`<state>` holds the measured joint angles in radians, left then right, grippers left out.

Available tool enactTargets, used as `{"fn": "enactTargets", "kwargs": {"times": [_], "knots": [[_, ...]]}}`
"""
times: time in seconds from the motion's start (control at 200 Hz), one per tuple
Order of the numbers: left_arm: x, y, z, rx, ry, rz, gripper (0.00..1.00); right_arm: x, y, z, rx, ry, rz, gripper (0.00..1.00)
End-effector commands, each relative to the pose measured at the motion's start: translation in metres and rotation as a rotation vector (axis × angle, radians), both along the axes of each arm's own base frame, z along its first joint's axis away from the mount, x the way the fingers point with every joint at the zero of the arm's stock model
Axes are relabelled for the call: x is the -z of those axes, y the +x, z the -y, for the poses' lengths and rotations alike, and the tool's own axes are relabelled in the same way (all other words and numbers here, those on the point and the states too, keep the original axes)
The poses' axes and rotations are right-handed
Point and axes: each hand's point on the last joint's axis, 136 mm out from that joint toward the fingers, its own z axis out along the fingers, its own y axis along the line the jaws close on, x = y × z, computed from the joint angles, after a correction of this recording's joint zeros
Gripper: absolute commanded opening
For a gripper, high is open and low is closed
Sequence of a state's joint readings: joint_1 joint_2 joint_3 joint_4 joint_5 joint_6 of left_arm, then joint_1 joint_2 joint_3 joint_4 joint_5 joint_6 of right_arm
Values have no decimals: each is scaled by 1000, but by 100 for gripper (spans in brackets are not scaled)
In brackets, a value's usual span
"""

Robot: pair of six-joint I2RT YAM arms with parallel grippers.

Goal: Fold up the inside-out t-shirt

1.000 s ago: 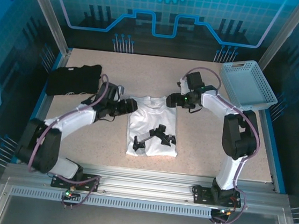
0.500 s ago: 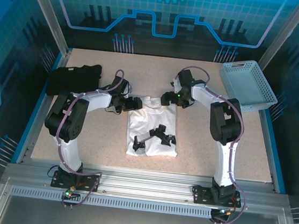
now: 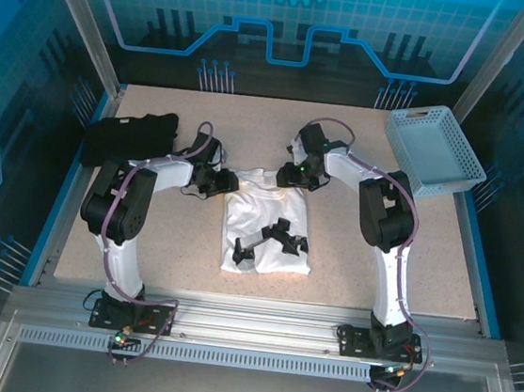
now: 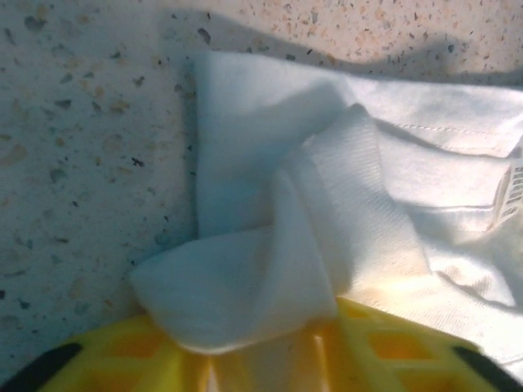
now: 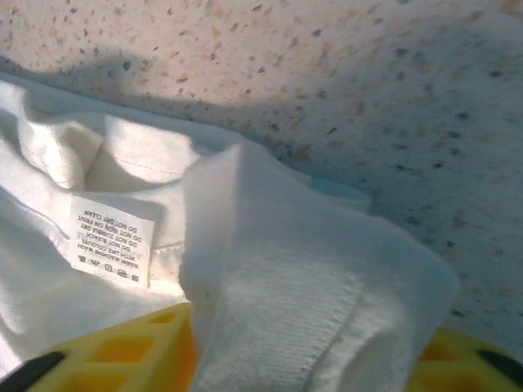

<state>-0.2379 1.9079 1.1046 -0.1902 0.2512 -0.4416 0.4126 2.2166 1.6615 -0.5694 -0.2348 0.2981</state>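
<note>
Top external: white t-shirt [image 3: 253, 212] lies partly folded, rumpled.

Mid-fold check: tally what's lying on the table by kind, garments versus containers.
Garments: 2, the white t-shirt and the black garment
Containers: 1, the pale blue basket
Total: 3
The dark shape on the shirt is unidentifiable and not counted.

I count one white shirt [image 3: 267, 211]. One black cloth [image 3: 128, 138]. One blue-grey basket [image 3: 435, 151]. One table [image 3: 181, 244]. Two arms: left arm [image 3: 156, 167], right arm [image 3: 352, 173]. Two grippers: left gripper [image 3: 227, 183], right gripper [image 3: 289, 174], one on each arm. One small tag [image 5: 110, 239] with words, sewn in shirt. Black shapes [image 3: 273, 239] on shirt front: clumped, I can't tell how many. One metal rail [image 3: 248, 319] at near edge. Two arm bases on it.
</note>
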Motion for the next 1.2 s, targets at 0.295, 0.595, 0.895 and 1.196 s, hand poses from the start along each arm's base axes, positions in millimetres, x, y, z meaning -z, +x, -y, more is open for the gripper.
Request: {"fn": "enactTargets", "kwargs": {"times": [0.295, 0.595, 0.895, 1.196], "knots": [[8, 8, 40, 106, -163, 45, 0, -5, 5, -14, 34, 140, 7, 19], [-60, 36, 28, 41, -294, 259, 0, -65, 30, 9, 116, 225, 177, 3], [-158, 96, 11, 23, -292, 502, 0, -163, 89, 23, 132, 304, 405, 0], [-258, 107, 12, 74, -283, 709, 0, -274, 91, 34, 22, 371, 639, 0]]}}
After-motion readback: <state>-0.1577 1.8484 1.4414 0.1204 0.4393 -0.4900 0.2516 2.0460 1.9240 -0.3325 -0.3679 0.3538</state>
